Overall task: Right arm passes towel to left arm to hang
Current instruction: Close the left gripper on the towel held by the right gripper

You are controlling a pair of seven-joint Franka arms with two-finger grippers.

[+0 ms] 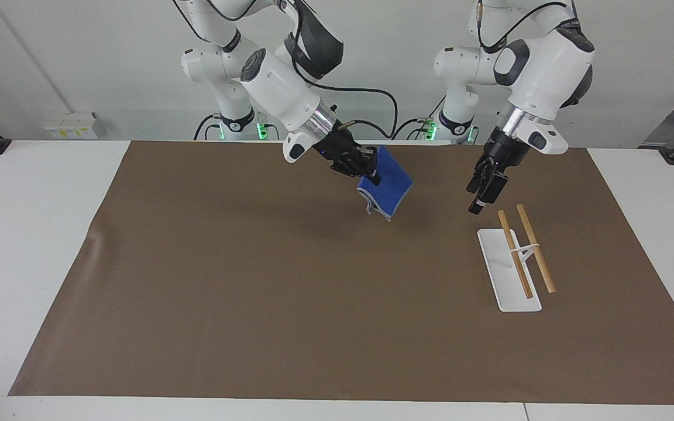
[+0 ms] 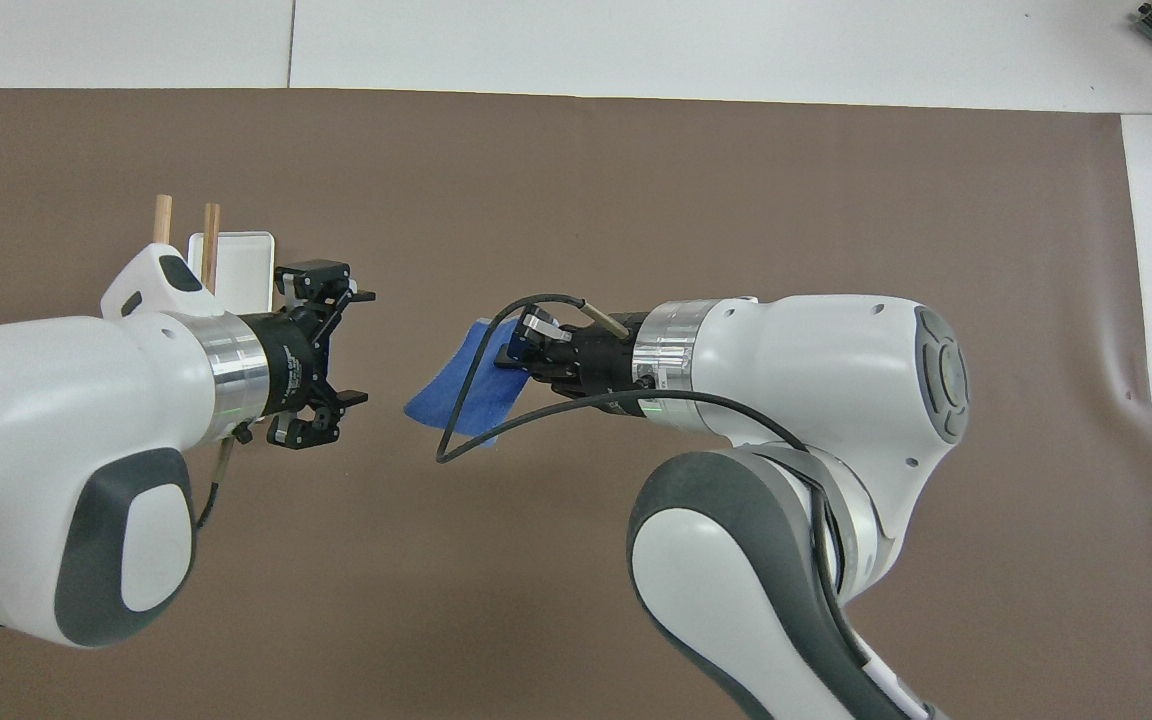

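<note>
My right gripper (image 1: 366,169) is shut on the bright-blue towel (image 1: 388,188) and holds it in the air over the brown mat's middle; the towel hangs from the fingers with its pale hem down. In the overhead view the towel (image 2: 461,385) points toward my left gripper (image 2: 351,348). My left gripper (image 1: 480,196) is open, in the air a short gap from the towel, beside the white rack (image 1: 509,275) with two wooden rods (image 1: 536,248). It touches nothing.
A brown mat (image 1: 290,304) covers most of the white table. The rack (image 2: 236,260) stands toward the left arm's end, partly covered by the left arm in the overhead view. A black cable (image 2: 496,400) loops from the right wrist over the towel.
</note>
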